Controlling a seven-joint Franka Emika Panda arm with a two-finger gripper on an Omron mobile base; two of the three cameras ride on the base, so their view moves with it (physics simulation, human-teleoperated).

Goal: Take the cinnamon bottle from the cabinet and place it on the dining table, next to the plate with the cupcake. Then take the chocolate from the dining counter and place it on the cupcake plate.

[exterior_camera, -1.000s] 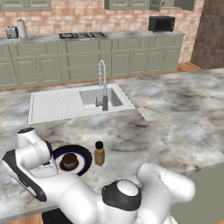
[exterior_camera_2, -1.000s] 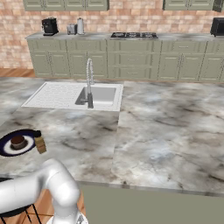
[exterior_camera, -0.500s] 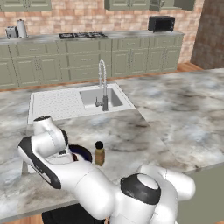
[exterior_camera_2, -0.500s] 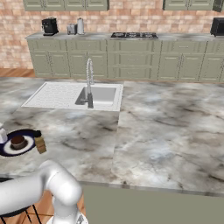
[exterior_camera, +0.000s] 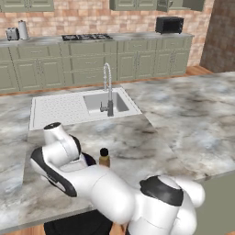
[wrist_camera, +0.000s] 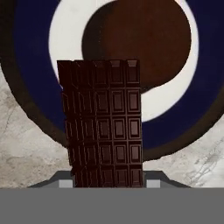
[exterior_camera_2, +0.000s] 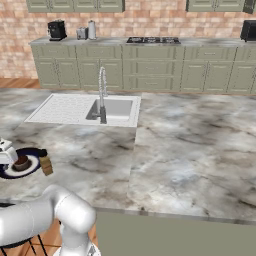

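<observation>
Seen from the left base view, the white arm (exterior_camera: 87, 179) bends low over the near left part of the marble worktop (exterior_camera: 183, 119), its wrist covering most of the dark-rimmed plate (exterior_camera: 87, 159); the cinnamon bottle (exterior_camera: 104, 157) stands upright just to the right of that plate, a small amber bottle with a dark cap. Farther back, a white sink (exterior_camera: 98, 102) with a drainboard and a tall faucet (exterior_camera: 108, 92) is set into the worktop, and a run of green cabinets (exterior_camera: 92, 62) along the brick wall carries a cooktop (exterior_camera: 86, 36) and a microwave (exterior_camera: 169, 25). In the right base view the plate (exterior_camera_2: 31, 167) lies at the left edge of the worktop with the brown cupcake (exterior_camera_2: 21, 162) on its white centre, the cinnamon bottle (exterior_camera_2: 46, 164) leaning slightly just beside its right rim, and the end effector (exterior_camera_2: 6, 151) poised over the plate's left side. The hand view looks straight down: the end effector (wrist_camera: 107, 181) is closed on the lower end of the chocolate (wrist_camera: 103, 124), a dark segmented bar held roughly flat between the finger tips, hanging above the plate (wrist_camera: 30, 65) with the cupcake (wrist_camera: 140, 46) beyond its upper end.
</observation>
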